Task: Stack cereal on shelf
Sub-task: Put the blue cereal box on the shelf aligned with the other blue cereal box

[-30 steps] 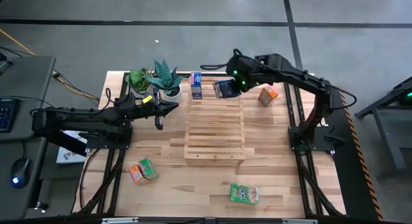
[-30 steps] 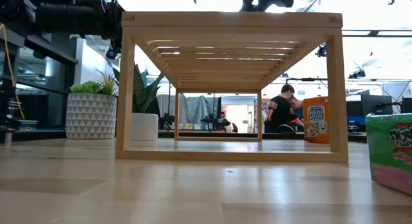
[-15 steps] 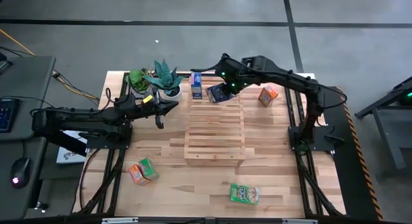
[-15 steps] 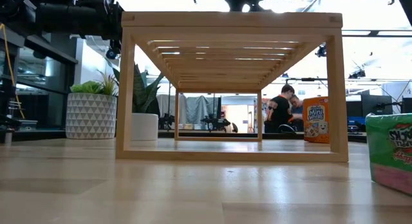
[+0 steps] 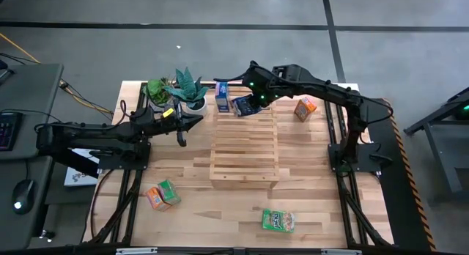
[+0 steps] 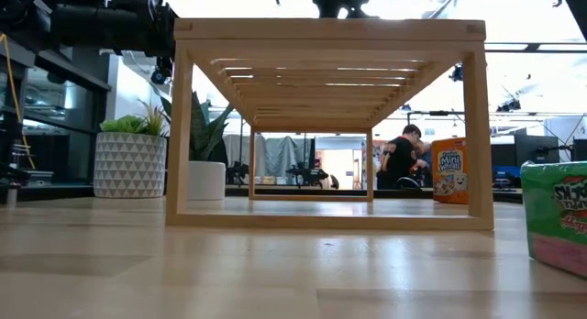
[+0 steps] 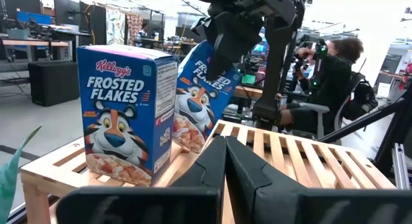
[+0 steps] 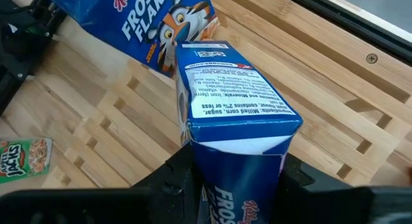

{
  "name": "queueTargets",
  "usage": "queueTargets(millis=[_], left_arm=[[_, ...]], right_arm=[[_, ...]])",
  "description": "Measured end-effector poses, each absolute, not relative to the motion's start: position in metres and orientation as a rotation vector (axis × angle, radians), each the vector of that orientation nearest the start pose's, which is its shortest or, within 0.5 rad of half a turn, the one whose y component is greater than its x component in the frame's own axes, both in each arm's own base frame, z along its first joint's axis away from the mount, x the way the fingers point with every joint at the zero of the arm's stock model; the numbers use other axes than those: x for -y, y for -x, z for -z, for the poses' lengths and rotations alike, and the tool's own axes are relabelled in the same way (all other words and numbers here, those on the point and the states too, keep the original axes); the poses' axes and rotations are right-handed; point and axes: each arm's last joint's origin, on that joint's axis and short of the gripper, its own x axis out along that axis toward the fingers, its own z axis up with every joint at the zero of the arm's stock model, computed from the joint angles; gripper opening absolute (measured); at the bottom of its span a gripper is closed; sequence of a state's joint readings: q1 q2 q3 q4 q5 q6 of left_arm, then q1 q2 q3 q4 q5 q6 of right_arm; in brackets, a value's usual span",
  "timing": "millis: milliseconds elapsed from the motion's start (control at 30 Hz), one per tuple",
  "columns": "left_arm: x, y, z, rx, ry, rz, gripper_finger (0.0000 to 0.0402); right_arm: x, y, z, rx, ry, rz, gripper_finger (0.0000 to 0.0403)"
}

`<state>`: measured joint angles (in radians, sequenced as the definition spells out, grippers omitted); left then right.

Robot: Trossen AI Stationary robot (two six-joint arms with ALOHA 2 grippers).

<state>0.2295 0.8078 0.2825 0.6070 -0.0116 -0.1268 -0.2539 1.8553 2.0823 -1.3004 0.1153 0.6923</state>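
The light-wood slatted shelf stands mid-table. One blue cereal box stands upright on the shelf's far left corner. My right gripper is shut on a second blue box, tilted right beside the first. An orange box stands on the table right of the shelf. An orange and a green box sit together near the left front, and another green box lies near the front edge. My left gripper waits shut, left of the shelf. My right gripper pinches the second blue box between its two fingers, one on each broad face near its upper end. The fingers come from above, slanting from the right. The box is tilted, its lower end at the slats; whether it rests there I cannot tell.
Two potted plants stand at the far left of the table, close to the shelf's corner. Most of the shelf's top is bare slats. People sit at desks in the room beyond the table.
My right gripper has carried the blue box toward the table's left along the shelf's far end, closing on the standing blue box. The held box is still slanted and now sits right next to the standing one.
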Motion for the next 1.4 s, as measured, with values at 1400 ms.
queueTargets(millis=[1400], left_arm=[[-0.04,-0.171,-0.231,0.092,0.119,-0.236,0.0]], right_arm=[[0.12,-0.339,-0.396,-0.784,-0.682,0.914,0.0114]])
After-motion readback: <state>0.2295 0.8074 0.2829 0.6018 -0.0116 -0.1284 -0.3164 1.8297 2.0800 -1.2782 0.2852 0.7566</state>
